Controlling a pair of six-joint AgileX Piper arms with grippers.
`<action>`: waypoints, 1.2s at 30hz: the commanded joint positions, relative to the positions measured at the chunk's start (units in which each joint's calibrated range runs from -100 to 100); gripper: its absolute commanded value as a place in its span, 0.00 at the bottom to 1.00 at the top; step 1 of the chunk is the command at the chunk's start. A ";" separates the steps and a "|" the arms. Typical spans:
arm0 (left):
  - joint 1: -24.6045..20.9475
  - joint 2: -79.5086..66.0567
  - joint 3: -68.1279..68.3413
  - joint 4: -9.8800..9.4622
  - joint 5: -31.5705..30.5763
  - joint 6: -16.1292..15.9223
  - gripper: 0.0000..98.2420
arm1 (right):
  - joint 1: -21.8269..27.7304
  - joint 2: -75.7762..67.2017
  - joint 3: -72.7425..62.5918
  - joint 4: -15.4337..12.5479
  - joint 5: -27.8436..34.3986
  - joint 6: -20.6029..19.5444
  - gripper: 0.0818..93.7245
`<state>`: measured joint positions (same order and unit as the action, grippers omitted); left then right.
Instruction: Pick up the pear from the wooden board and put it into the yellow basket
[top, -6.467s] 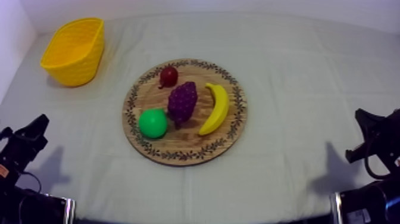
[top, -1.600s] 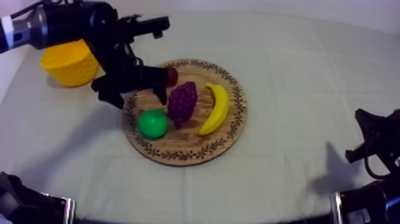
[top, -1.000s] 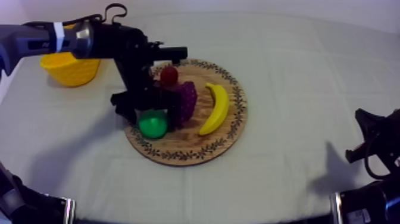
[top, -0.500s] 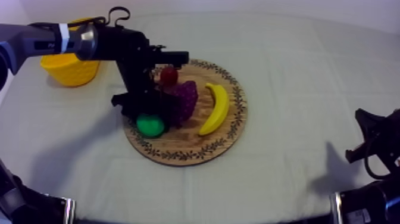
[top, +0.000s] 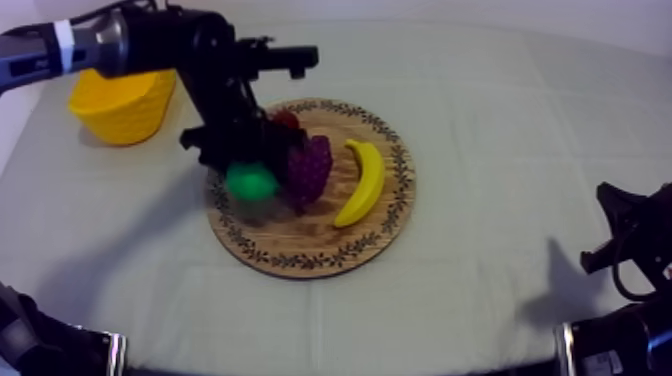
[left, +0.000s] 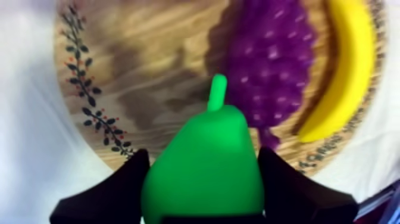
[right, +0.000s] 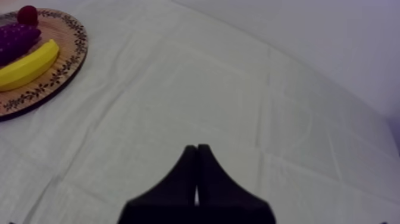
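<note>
Left wrist view has the left gripper (left: 202, 184) clamped on the pear (left: 205, 167), one black finger at each flank. The pear's long axis runs straight out from the gripper, stem leading, over the wooden board (left: 149, 53) beside the grapes (left: 271, 65). Top view puts the yellow basket (top: 122, 105) near the board's far left. The right gripper (right: 197, 152), a narrow wedge, hangs over bare desk (right: 250, 89).

1. Bare table (top: 130, 195) lies between the wooden board (top: 300, 252) and the yellow basket (top: 120, 108).
2. The grapes (top: 310, 170) sit just beside the pear (top: 250, 182) in the left pincer (left: 202, 156); the banana (top: 364, 182) lies beyond.
3. Right of the board, the table is open.
</note>
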<state>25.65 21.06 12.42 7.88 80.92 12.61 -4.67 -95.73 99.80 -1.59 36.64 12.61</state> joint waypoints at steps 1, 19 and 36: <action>-0.31 -2.16 -2.39 -0.16 1.92 -0.33 0.60 | -0.01 -0.03 -0.02 0.00 -0.03 -0.03 0.00; -4.40 -10.02 -13.80 -1.16 12.24 -2.52 0.59 | -0.01 -0.03 -0.02 0.00 -0.03 -0.03 0.00; -11.06 -9.89 -16.82 -4.52 11.22 -5.97 0.55 | -0.01 -0.03 -0.02 0.00 -0.03 -0.03 0.00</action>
<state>16.03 11.16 -3.99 3.42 92.22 7.24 -4.67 -95.73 99.80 -1.59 36.64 12.58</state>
